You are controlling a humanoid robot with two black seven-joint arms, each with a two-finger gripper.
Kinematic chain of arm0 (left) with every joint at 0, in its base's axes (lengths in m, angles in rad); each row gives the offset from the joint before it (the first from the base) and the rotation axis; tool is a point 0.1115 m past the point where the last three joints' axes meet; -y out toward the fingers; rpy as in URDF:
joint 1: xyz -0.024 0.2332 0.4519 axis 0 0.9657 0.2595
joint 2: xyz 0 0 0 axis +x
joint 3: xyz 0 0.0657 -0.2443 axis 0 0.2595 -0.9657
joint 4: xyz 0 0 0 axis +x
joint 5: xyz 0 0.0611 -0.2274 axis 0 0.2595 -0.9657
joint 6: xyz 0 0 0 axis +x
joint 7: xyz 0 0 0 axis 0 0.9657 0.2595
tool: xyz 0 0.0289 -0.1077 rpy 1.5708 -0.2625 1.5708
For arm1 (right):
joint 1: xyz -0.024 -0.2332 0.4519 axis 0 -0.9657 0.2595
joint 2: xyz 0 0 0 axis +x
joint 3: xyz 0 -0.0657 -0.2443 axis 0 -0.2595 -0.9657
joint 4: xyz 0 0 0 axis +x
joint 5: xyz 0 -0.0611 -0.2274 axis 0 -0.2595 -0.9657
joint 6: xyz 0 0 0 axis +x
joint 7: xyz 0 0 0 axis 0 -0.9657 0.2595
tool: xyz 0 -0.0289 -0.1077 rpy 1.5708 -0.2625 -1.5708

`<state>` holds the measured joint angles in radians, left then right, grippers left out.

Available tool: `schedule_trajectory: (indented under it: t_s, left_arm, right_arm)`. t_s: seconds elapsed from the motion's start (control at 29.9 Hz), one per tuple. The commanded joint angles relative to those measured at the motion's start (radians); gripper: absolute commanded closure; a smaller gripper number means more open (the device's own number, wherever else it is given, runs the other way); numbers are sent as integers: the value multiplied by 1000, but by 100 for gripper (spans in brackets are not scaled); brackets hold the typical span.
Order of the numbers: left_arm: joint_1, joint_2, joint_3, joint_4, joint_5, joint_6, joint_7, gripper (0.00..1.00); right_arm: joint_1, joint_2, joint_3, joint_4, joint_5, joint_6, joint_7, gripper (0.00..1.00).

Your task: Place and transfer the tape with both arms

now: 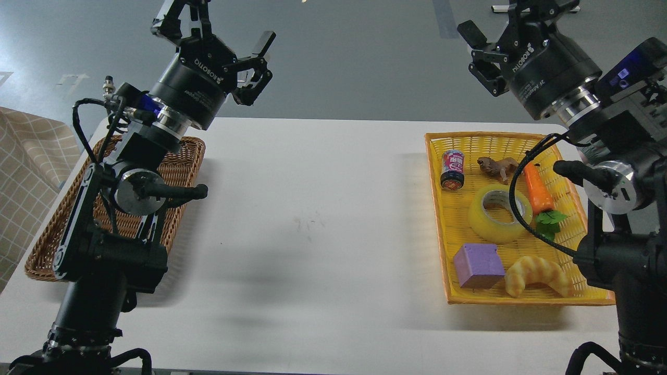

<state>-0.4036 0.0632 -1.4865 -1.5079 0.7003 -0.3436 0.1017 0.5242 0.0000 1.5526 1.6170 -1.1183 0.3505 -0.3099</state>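
White surface over grey floor, brown wicker basket at left, yellow basket at right. Tape lying flat in yellow basket, between carrot toy and purple block, near croissant toy. Left gripper and right gripper both raised, jaws apart, holding nothing. Probably light, rigid, slick-sided; best pinched across the wall, one finger through the core.

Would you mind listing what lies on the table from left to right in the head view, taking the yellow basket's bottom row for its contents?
Wicker basket → bare table → yellow basket, holding purple block → croissant toy.
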Motion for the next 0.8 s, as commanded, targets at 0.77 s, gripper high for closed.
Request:
schedule_trajectory:
  t_s: [0.77]
  left_arm:
    - [-1,21,6,-9,171,49,-86,2]
  right_arm:
    - [-9,0,1,27,2,-2,-5,0]
